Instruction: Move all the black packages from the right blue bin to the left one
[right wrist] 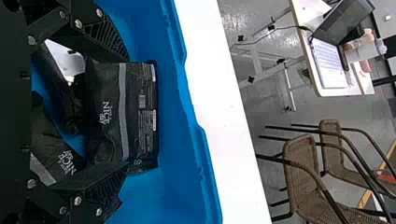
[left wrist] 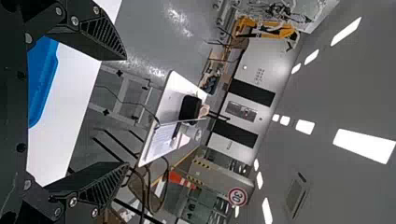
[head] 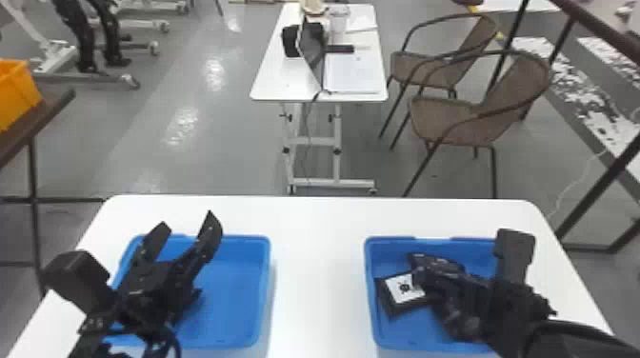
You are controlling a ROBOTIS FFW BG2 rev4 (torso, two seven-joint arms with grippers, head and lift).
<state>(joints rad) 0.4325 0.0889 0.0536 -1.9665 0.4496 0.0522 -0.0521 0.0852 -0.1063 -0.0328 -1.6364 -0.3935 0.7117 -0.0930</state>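
Fingers of the left gripper are standing wide open and empty, well left of the right bin. Black packages are lying inside that bin, the right gripper spreading wide around one; whether it is gripping is staying unclear.

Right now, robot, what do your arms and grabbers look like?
My arms are black. My left gripper and right gripper each have two black fingers, tapering to the tip, with ridges and silvery screws. A boxy black block sits by each wrist, and dark cables loop near the left one.
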